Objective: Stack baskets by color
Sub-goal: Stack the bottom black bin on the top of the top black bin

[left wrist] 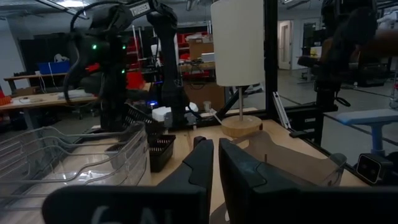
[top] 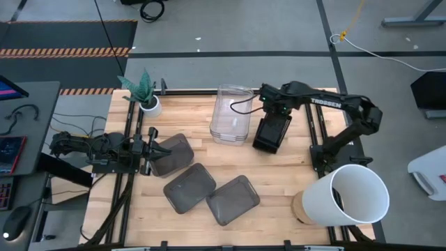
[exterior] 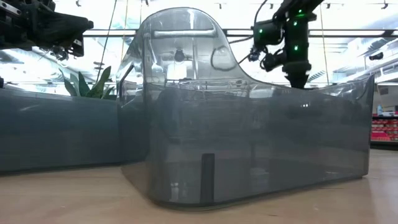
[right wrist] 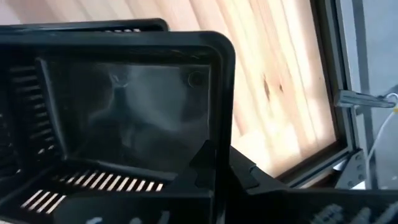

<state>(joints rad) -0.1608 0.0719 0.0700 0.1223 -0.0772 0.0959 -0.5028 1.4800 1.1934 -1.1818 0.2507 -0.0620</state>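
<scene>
Three smoky grey baskets [top: 189, 187] lie flat on the table's near middle, one [top: 171, 153] just in front of my left gripper [top: 150, 146]. That gripper points level above the table, shut, with nothing in it [left wrist: 216, 158]. A stack of clear baskets [top: 232, 113] stands at the far middle. Right of it my right gripper [top: 275, 120] points steeply down, shut on a black perforated basket [right wrist: 124, 112]. Under that one lies another black basket [right wrist: 93, 25], which rests on the table [left wrist: 160, 152]. My right gripper pinches the black basket's side wall at its rim, near a corner [right wrist: 225, 124]. One finger is inside the basket and one outside. The fingers come from above, slanting down. The basket hangs tilted over the other black basket; whether the two touch, I cannot tell.
A lamp with a large white shade stands at the near right corner. A small white plant pot [top: 148, 104] stands at the far left. Bare wood [top: 279, 181] lies between the smoky baskets and the lamp.
</scene>
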